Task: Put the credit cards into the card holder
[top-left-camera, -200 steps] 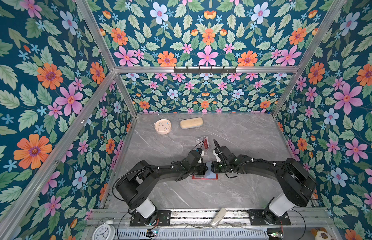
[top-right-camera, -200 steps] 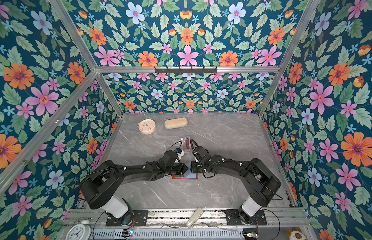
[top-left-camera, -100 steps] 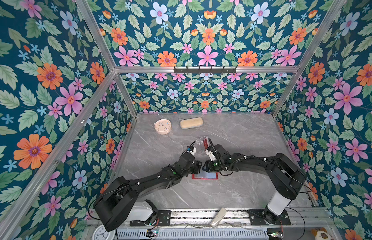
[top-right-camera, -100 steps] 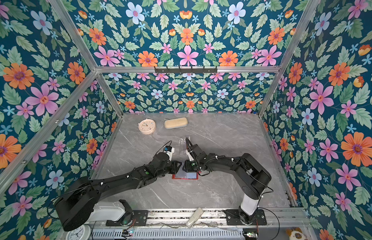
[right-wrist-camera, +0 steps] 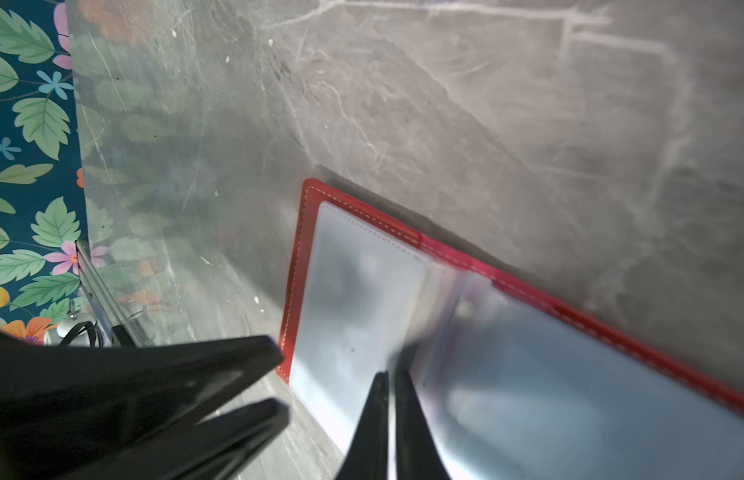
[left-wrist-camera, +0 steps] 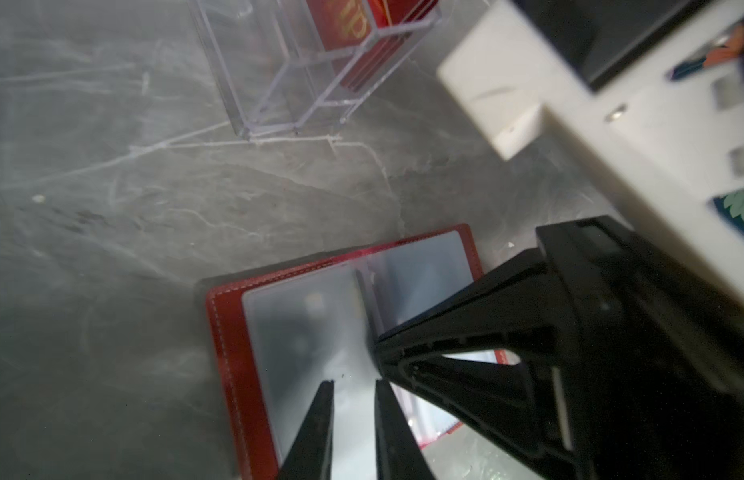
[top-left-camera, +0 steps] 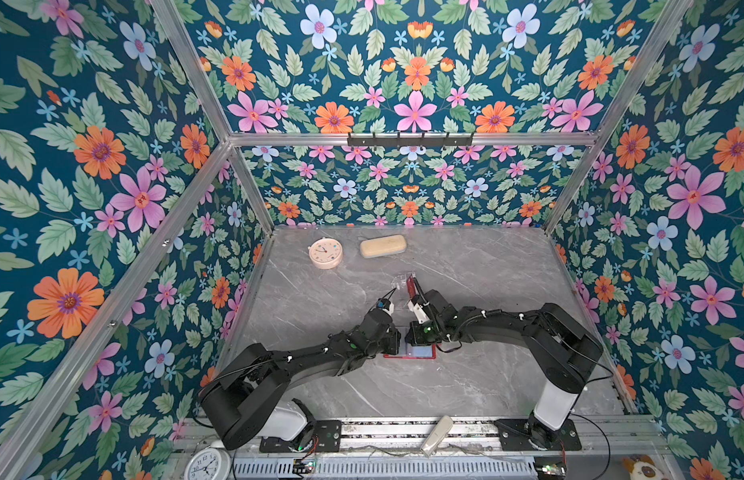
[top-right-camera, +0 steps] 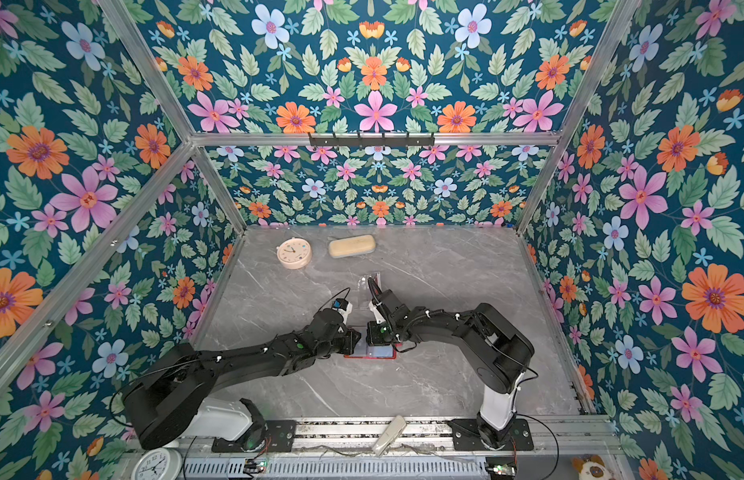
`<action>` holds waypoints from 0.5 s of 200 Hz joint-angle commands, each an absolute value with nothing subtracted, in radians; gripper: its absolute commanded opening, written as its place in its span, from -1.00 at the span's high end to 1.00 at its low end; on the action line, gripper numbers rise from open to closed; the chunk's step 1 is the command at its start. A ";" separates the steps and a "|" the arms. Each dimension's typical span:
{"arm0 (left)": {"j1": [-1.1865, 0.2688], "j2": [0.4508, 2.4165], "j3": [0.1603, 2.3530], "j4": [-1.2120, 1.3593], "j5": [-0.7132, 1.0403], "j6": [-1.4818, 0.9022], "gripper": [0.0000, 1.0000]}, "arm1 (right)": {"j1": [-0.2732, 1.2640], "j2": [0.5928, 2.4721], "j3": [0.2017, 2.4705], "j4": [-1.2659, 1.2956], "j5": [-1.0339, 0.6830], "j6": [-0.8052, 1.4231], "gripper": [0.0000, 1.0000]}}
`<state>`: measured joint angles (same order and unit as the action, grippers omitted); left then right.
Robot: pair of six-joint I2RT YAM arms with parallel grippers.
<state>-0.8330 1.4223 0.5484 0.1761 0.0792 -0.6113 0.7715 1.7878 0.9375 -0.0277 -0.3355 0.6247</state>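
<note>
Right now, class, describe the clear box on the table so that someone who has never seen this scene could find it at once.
Start at the grey marble table. Near its middle, just beyond the two black arms, stands a small box. Unlike the round clock and beige case at the far edge, or the red wallet lying flat, it is see-through, with red cards standing inside.

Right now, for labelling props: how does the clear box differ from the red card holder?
The clear box stands upright; the card holder lies open and flat. The box is transparent; the holder has a red stitched cover and cloudy sleeves. Both rest on the table.
</note>
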 commanded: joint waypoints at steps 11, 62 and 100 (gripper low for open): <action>-0.834 1.460 0.545 0.215 0.107 -0.644 0.59 | 0.775 1.780 0.944 -0.058 -0.308 0.616 0.84; -0.836 1.465 0.553 0.205 0.092 -0.635 0.53 | 0.776 1.696 0.937 -0.102 -0.239 0.597 0.59; -0.834 1.412 0.593 0.150 0.042 -0.611 0.46 | 0.770 1.596 0.956 -0.195 -0.148 0.557 0.50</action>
